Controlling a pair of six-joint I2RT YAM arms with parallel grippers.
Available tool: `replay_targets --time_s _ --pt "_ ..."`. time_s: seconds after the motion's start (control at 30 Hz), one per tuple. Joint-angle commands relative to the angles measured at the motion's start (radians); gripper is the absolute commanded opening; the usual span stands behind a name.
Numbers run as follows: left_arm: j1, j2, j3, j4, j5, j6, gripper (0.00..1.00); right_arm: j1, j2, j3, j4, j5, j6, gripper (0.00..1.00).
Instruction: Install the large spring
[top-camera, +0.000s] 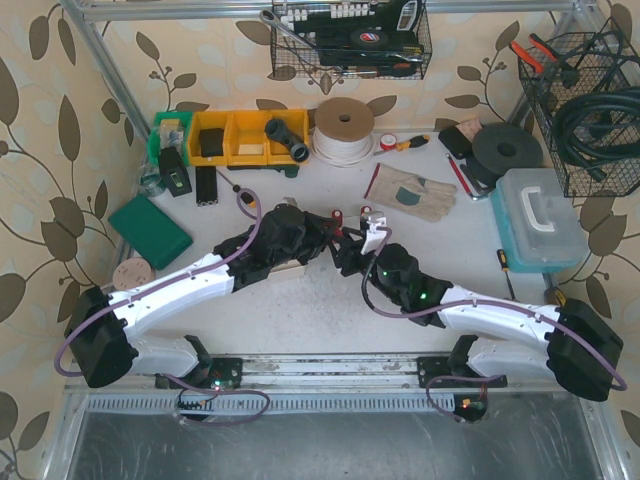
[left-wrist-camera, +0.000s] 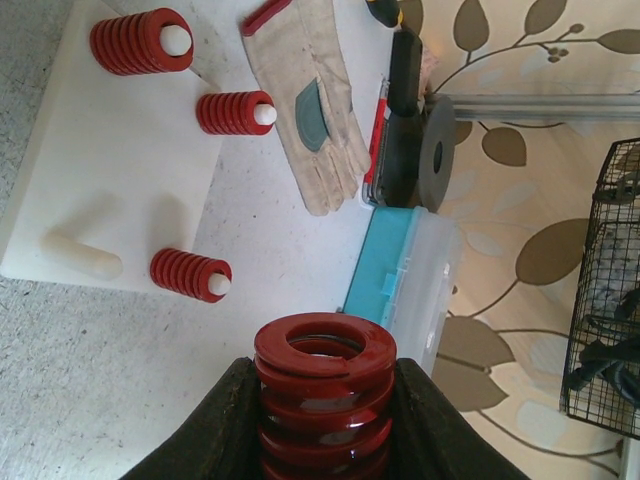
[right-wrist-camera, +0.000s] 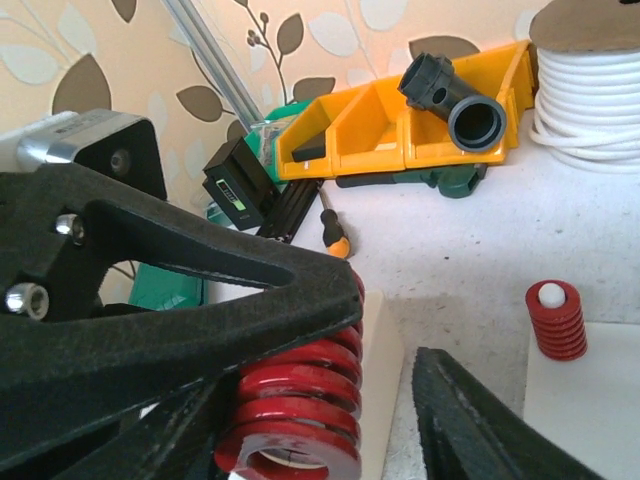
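— Where's the large spring (left-wrist-camera: 320, 395)?
— At the bottom centre of the left wrist view, pinched between the left claw's (left-wrist-camera: 322, 430) black fingers. It's red, with thick coils and an open ring on top.
— Around it?
— Upper left, a white board (left-wrist-camera: 130, 180) lies on the counter (left-wrist-camera: 120, 380). It holds three smaller red springs on pegs and one bare peg (left-wrist-camera: 82, 257). Right claw (top-camera: 352, 255): can't tell.

Large red spring (left-wrist-camera: 323, 392) — thick coils, bore facing wrist camera — pinched in left gripper (left-wrist-camera: 322, 378)
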Motion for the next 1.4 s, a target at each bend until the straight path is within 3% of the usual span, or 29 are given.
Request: replay_targets --time_s 0.0,0.37,0.7,0.83,1.07,1.17,1.37 --pt "-0.01 -0.017 0.036 0.034 0.01 0.004 0.0 -0.006 0.001 0.021 0.02 0.019 -0.009 0.45" --pt "-0.01 -0.019 0.027 0.042 0.013 -0.004 0.0 -0.014 -0.006 0.03 -0.007 0.018 -0.03 0.0" --pt "-0.01 -0.064 -0.005 0.006 -0.022 -0.004 0.0 -0.017 0.033 0.072 -0.041 -0.035 -0.049 0.0" --pt "-0.009 -0.107 -0.039 -0.008 -0.055 -0.006 0.29 -0.017 0.063 0.094 -0.048 -0.06 -0.054 0.0" --pt "-0.003 -0.168 -0.083 -0.029 -0.116 -0.012 0.67 -0.017 0.096 0.114 -0.056 -0.089 -0.054 0.0" --pt "0.005 -0.178 -0.083 -0.045 -0.121 -0.003 0.76 -0.016 0.098 0.117 -0.066 -0.092 -0.055 0.0" --pt "0.036 -0.197 -0.041 -0.156 -0.115 0.076 0.79 -0.04 0.082 0.182 -0.236 -0.144 -0.033 0.0"
